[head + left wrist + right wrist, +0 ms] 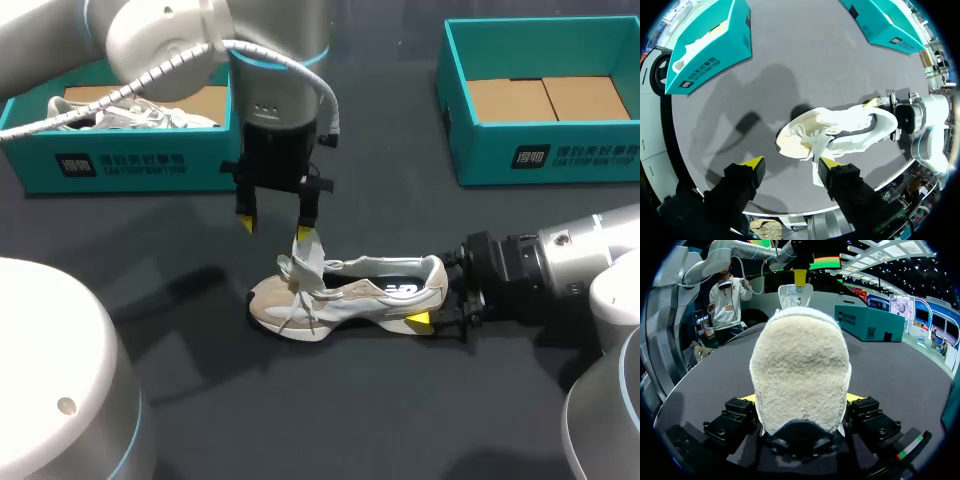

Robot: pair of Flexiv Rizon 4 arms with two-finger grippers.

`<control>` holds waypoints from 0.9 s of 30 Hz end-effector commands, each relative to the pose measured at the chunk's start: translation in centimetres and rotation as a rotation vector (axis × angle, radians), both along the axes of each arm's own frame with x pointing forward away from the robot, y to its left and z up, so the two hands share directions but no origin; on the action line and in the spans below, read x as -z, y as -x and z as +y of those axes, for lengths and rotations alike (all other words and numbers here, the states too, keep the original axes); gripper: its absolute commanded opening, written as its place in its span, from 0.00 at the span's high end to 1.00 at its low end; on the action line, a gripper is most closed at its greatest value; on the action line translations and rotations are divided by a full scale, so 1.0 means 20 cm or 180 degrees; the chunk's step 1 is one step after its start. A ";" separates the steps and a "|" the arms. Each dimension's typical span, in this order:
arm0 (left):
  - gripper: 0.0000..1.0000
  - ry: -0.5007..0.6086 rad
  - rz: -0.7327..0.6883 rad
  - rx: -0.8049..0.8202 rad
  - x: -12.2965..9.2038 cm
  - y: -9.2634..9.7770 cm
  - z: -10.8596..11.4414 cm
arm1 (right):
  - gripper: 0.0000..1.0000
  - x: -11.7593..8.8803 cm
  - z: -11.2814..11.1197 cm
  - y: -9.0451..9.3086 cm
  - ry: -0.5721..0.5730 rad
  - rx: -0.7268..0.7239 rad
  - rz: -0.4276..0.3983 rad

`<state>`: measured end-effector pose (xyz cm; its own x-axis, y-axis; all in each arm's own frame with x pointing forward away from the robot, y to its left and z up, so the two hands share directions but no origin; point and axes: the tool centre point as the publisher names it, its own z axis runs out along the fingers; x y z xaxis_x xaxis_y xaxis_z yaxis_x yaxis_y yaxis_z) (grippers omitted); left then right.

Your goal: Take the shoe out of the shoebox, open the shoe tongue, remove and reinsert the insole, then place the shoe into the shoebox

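Note:
A beige and white shoe (350,295) lies on its sole on the dark table, toe to the left. Its tongue (308,255) stands pulled up. My left gripper (276,228) hangs open just above the tongue, whose tip touches only the right fingertip (307,234). From the left wrist view the shoe (840,132) lies below the gripper (791,162), and the tongue (817,152) rises beside one finger. My right gripper (432,295) is shut on the heel from both sides. The fuzzy heel (800,370) fills the gap in the right gripper (800,399). A dark insole (385,285) shows inside.
A teal shoebox (120,160) at the back left holds a second shoe (130,110). Another teal shoebox (545,155) at the back right shows only its cardboard floor. Dark tabletop lies in front of the shoe.

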<state>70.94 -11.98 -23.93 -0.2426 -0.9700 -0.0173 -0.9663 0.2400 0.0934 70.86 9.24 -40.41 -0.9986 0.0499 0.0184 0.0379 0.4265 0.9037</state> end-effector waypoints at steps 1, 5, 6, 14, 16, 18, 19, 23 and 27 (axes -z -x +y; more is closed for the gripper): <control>0.30 0.0363 -0.0050 0.0284 -0.16 0.03 -0.02 | 1.00 0.01 0.00 0.00 0.0006 0.0002 -0.0001; 0.33 0.0542 0.0102 0.0910 -0.24 0.07 -0.13 | 1.00 0.01 0.00 0.00 0.0006 0.0002 -0.0001; 0.38 0.0588 0.0150 0.1115 -0.26 0.08 -0.17 | 1.00 0.01 0.00 0.00 0.0006 0.0002 -0.0001; 1.00 0.0657 0.0370 0.2853 -0.35 0.19 -0.34 | 1.00 0.01 0.00 0.00 0.0006 0.0002 -0.0001; 1.00 0.0567 0.0362 0.3257 -0.35 0.20 -0.38 | 1.00 0.01 0.00 0.00 0.0006 0.0002 -0.0001; 1.00 0.0583 0.0373 0.3164 -0.35 0.20 -0.41 | 1.00 0.01 0.00 0.00 0.0006 0.0002 -0.0001; 1.00 0.0583 0.0373 0.3164 -0.35 0.20 -0.41 | 1.00 0.01 0.00 0.00 0.0006 0.0002 -0.0001; 1.00 0.0583 0.0373 0.3164 -0.35 0.20 -0.41 | 1.00 0.01 0.00 0.00 0.0006 0.0002 -0.0001; 1.00 0.0583 0.0373 0.3164 -0.35 0.20 -0.41 | 1.00 0.01 0.00 0.00 0.0006 0.0002 -0.0001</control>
